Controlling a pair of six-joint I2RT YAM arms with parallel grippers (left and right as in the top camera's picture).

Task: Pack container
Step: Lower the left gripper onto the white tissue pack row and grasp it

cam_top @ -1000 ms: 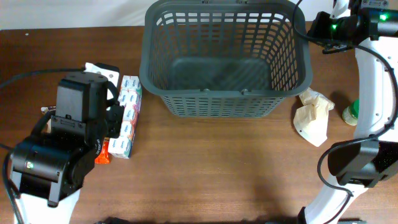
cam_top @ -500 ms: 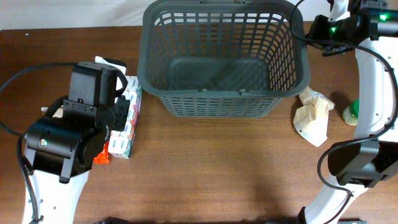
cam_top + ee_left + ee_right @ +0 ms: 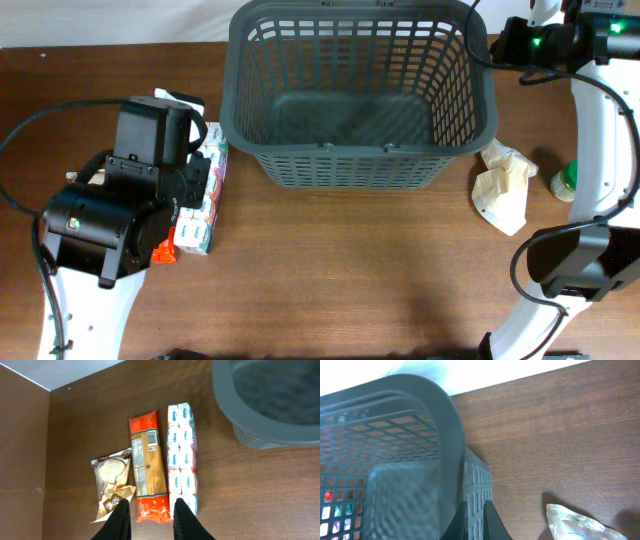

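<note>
Since a second ago the left tool [image 3: 152, 507] has shifted toward the upper part of the overhead frame. It hangs slightly spread and empty over a red packet [image 3: 147, 467] beside a tissue pack [image 3: 182, 455]. At upper centre the container [image 3: 350, 165] sits on the desk [image 3: 350, 270]. At its upper right corner the right tool [image 3: 476, 506] rests against its wall.

The large dark grey plastic lattice basket [image 3: 350, 165] stands far-centre on the brown wooden table [image 3: 350, 280]. Left of it, going outward: long white tissue pack [image 3: 182, 455], red oblong packet [image 3: 147, 467], brown paper pouch [image 3: 114, 482]. To my right: crumpled beige wrapper [image 3: 503, 185], then green-lidded jar [image 3: 565, 182].
</note>
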